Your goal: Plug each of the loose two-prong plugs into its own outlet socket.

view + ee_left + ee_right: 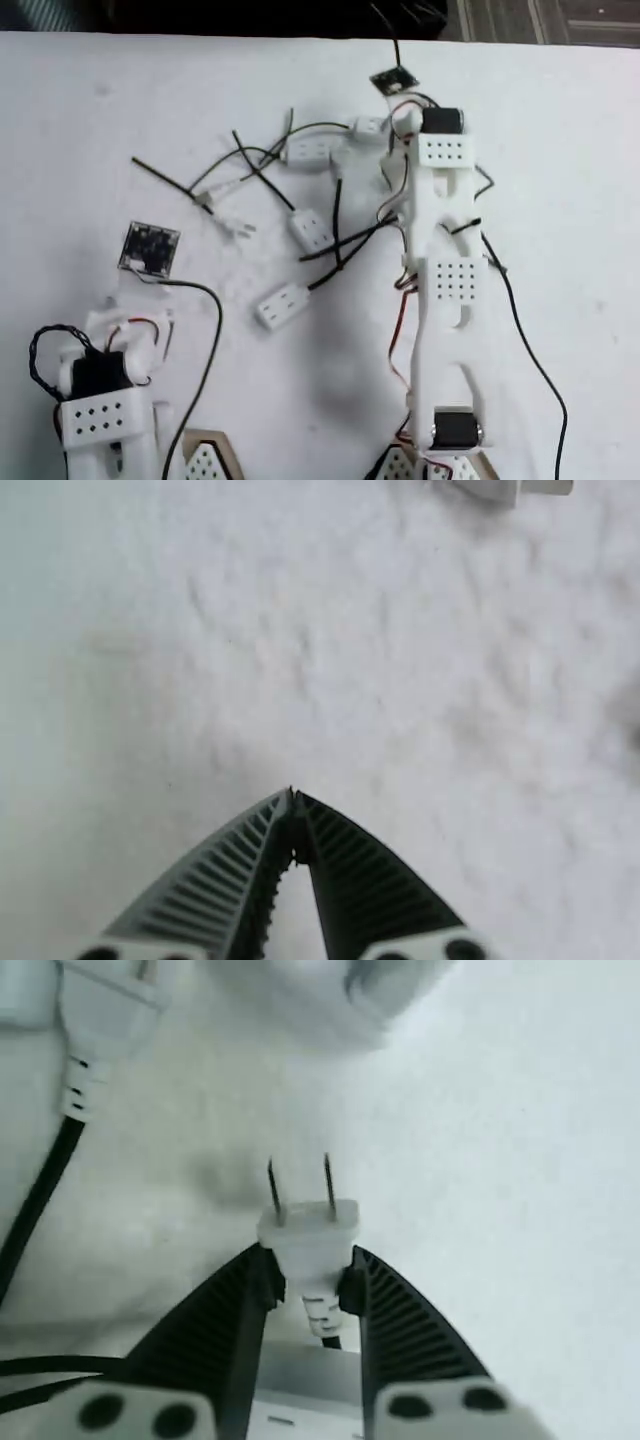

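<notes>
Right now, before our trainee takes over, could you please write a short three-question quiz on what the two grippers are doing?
1. True or false: the left gripper is shut and empty.
2. What does the right gripper hold? A) a white two-prong plug B) a screwdriver C) nothing
3. Fill in: the plug's prongs point ____ the right gripper (toward / away from).

Key: 1 true; 2 A; 3 away from.
</notes>
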